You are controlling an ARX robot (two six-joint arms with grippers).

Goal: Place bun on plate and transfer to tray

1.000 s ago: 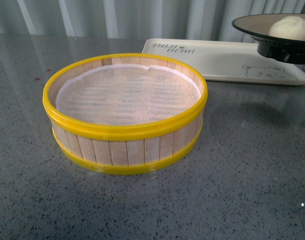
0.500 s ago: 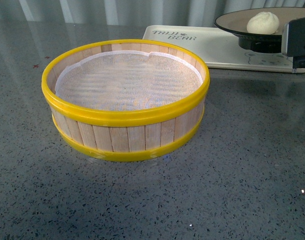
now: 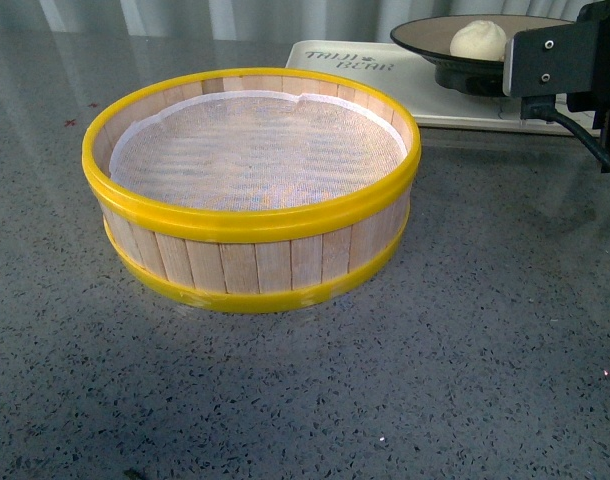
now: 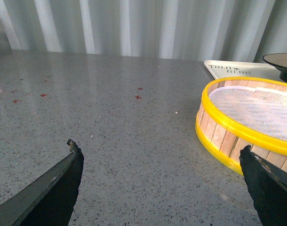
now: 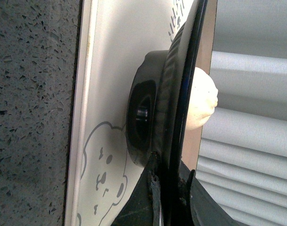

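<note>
Bun (image 3: 478, 39) rides plate (image 5: 181, 94), rim pinched by right gripper (image 5: 168, 188).

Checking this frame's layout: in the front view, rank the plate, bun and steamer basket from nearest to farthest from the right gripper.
1. plate: its rim is clamped in the right gripper, over the tray.
2. bun: on the plate, just inward of the held rim.
3. steamer basket: on the table, well to the left and nearer the camera.
</note>
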